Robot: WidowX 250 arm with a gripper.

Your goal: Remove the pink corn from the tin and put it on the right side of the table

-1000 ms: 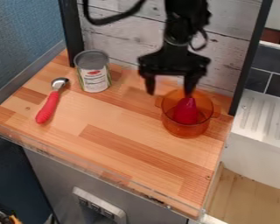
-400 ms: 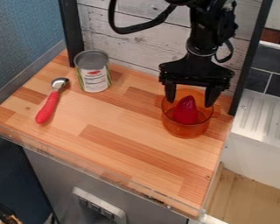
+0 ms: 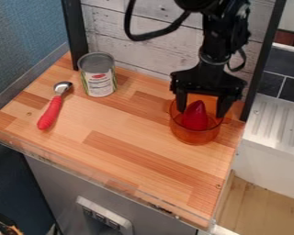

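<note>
Hanging over the far right part of one wooden tabletop (image 3: 115, 121), seen at a slant from above, I am one black gripper (image 3: 200, 114) with two fingers (image 3: 181, 101), spread apart and pointing down. Between them, as seen from the camera, stands one pinkish-red cone-shaped piece, the pink corn (image 3: 195, 117), narrow end up. It sits inside one see-through orange pot (image 3: 195, 137), which has two small side handles (image 3: 227, 120) and stands near the right edge of the wood. My two fingertips overlap the far part of the pot's opening, one to either side of the cone; whether either touches the cone or the pot, I cannot tell. Well apart from me, toward the back left, one upright metal can (image 3: 99, 79) with a paper label stands on the wood. Just in front of it and to its left lies one spoon (image 3: 50, 112), its red handle toward the front and its single metal bowl toward the back. Two dark upright posts (image 3: 75, 34) flank one panel of whitewashed planks (image 3: 128, 50) behind the tabletop. Beyond the right edge is one white ribbed drainboard (image 3: 277, 123).
</note>
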